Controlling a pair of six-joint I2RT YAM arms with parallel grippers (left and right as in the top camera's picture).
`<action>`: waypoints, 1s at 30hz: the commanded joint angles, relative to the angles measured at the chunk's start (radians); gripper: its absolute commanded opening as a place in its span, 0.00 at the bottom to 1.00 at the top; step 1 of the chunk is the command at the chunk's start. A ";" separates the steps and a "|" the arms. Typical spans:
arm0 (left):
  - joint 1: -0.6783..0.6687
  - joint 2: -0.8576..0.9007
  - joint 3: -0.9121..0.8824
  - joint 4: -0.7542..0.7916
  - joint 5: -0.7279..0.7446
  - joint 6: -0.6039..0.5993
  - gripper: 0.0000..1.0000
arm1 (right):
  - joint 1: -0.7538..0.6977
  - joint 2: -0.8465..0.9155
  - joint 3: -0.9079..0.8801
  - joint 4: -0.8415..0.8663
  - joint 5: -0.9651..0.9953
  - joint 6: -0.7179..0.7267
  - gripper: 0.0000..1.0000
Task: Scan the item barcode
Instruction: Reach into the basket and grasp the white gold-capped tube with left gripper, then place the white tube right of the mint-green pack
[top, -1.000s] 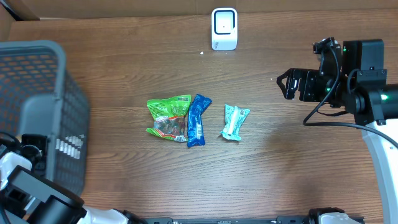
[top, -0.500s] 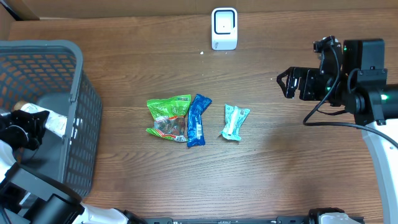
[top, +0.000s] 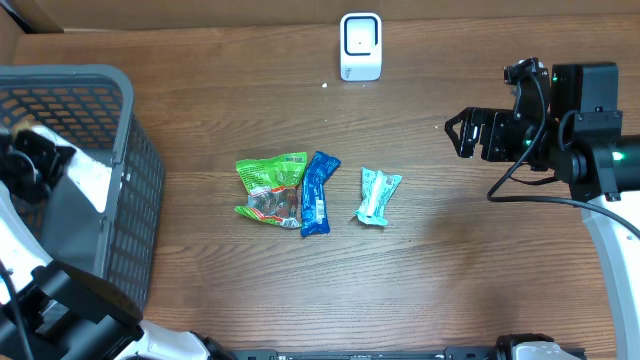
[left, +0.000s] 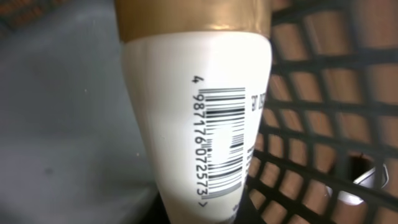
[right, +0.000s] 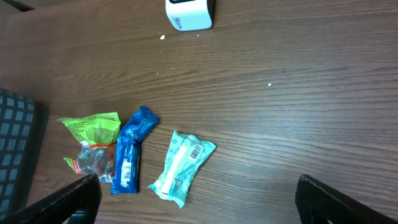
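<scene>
White tube (left: 180, 124) gripped in left hand (top: 50, 162), barcode (left: 221, 146) showing

Tube (left: 199, 124): white body, gold band at one end, barcode (left: 221, 140) printed lengthwise, facing the left wrist camera, bars and digits legible. In the overhead view it sits far left of the scanner (top: 360, 46) and lower in frame. Scanner: small white rounded unit. Three packets lie flat in a row well below the scanner: green packet (top: 270, 188) and blue packet (top: 317, 193) touching, left of it; teal packet (top: 378, 195) apart, almost directly below it, barcode up.
</scene>
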 joint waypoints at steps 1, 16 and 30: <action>-0.048 -0.021 0.218 -0.089 -0.051 0.074 0.04 | -0.003 -0.002 0.020 0.006 -0.006 0.003 1.00; -0.664 -0.008 0.684 -0.453 -0.214 0.286 0.04 | -0.003 -0.002 0.020 0.013 -0.006 0.003 1.00; -1.135 0.214 0.340 -0.180 -0.157 0.064 0.04 | -0.057 -0.003 0.068 0.020 -0.006 0.004 1.00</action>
